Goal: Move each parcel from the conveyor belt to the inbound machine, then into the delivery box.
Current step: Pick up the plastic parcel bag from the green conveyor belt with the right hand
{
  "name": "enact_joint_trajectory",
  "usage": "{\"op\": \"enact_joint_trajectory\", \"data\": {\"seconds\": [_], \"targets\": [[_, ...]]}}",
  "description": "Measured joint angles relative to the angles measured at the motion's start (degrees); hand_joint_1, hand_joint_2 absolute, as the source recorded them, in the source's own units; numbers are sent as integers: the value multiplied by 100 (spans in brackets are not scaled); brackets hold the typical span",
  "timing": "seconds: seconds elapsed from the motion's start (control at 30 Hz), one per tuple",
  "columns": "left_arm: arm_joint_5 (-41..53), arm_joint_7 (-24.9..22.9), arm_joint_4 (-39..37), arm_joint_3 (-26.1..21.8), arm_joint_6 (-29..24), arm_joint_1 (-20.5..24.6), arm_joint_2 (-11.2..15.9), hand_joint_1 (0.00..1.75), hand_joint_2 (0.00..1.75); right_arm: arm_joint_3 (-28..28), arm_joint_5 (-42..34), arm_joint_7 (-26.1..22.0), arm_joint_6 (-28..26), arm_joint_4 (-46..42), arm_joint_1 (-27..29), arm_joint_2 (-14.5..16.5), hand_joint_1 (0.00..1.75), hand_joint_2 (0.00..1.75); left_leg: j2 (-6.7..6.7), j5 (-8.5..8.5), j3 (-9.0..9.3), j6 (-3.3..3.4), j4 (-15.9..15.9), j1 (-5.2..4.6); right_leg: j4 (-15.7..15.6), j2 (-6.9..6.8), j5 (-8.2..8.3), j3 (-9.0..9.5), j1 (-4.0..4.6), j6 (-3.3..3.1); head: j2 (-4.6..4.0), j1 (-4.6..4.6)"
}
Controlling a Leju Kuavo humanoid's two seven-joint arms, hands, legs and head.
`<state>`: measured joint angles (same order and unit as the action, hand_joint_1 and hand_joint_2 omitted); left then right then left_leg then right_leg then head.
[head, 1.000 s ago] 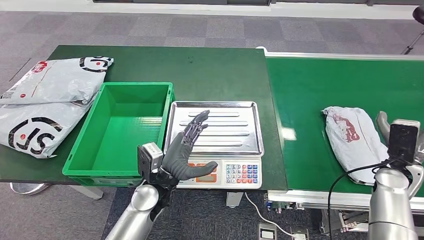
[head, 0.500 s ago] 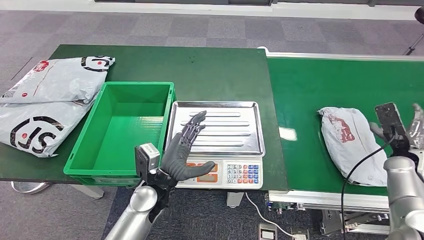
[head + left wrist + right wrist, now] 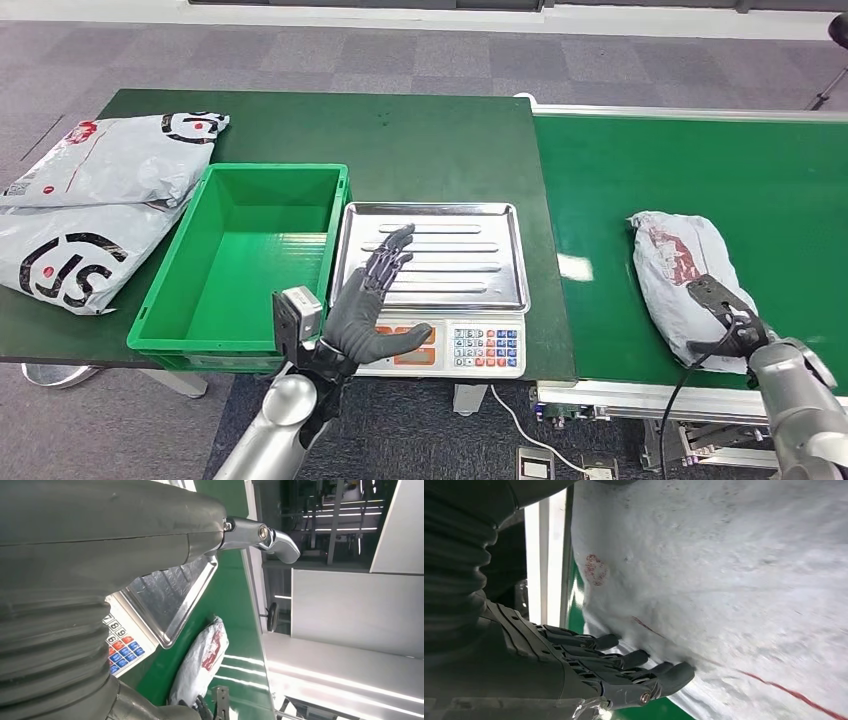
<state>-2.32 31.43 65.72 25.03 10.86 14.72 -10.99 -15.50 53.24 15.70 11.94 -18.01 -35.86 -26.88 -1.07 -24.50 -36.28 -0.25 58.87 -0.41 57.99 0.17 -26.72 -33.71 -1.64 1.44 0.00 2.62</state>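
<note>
Grey crumpled parcel (image 3: 678, 280) with red print lies flat on my green conveyor belt (image 3: 700, 170), right of the steel-trayed scale (image 3: 432, 255) and empty green box (image 3: 245, 260).

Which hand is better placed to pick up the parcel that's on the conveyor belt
The right hand. Its fingers are already against the parcel on the conveyor belt. The left hand hovers open over the scale, well away from the parcel.

Robot hand (image 3: 589, 665) fingertips (image 3: 676, 672) against grey parcel (image 3: 734, 580); green belt (image 3: 644, 712) beneath
</note>
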Motion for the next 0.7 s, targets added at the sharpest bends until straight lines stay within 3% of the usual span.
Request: {"op": "enact_joint_trajectory", "data": {"seconds": [0.1,0.13,0.23,0.27,0.7], "targets": [[0,0,-36,0,-20,-7,-13,0,175,53,122,191,94,31,-9,0,0,175,0,0,0,0,1,0,0,0,0,1,0,0,0,0],[0,0,-47,0,-28,-9,-18,0,175,76,157,237,120,37,-12,0,24,175,-1,0,0,0,1,0,0,-1,0,1,0,0,0,0],[-1,6,-78,0,-69,-17,-28,0,175,117,216,266,175,55,-24,4,155,175,-3,0,0,0,1,0,0,-3,0,3,0,0,0,0],[-4,12,-85,0,-89,-24,-30,0,175,130,225,243,181,58,-28,10,175,175,-3,0,0,0,0,0,0,-3,0,3,0,0,0,0],[-161,33,-61,0,-226,-131,-24,0,175,195,331,-140,168,63,-78,39,175,175,-3,0,0,0,0,0,0,-3,0,3,0,0,0,0]]}}
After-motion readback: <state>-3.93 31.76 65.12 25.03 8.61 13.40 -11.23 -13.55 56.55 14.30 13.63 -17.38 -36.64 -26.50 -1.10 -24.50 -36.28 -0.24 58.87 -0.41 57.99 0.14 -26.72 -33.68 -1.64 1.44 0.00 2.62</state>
